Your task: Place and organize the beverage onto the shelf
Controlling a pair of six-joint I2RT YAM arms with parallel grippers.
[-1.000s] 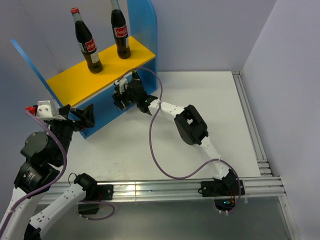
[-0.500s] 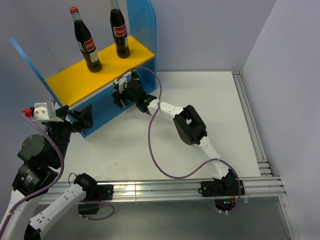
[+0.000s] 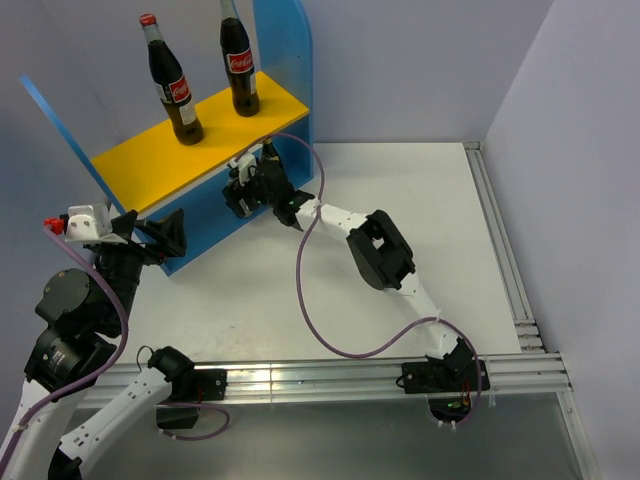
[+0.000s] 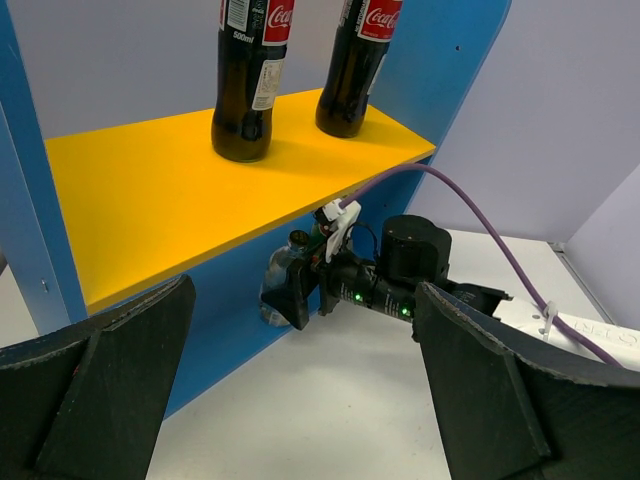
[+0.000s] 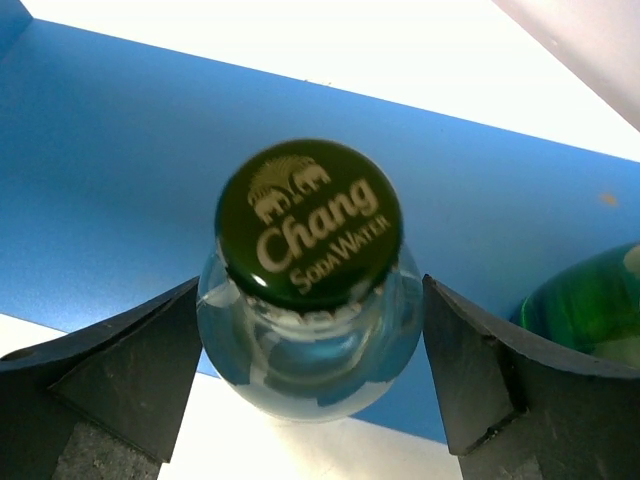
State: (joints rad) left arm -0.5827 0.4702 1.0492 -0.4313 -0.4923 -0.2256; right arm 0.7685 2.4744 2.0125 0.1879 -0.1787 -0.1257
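**tinkr:** Nearest to us, the left gripper (image 4: 302,295) hangs by the front corner of the shelf (image 3: 150,165), jaws spread wide, nothing between them. So we ignore it?

**mo_b:** Pretty much. Farther in, our right gripper (image 5: 310,290) is tucked under the yellow top board with a finger on each side of the clear bottle (image 5: 310,225). That one stands upright on the blue bottom board. The pads sit right at the glass (we can't tell if they're squeezing or loose).

**tinkr:** And the green bottle (image 5: 585,300) is just beside it.

**mo_b:** That's our worry. If we back out crooked, one pad drags the glass and tips the clear bottle into the green one. If we lift too early, the wrist or its purple cable (image 4: 420,168) bumps the board. Then the two cola bottles (image 3: 172,85) up top at the back wobble.
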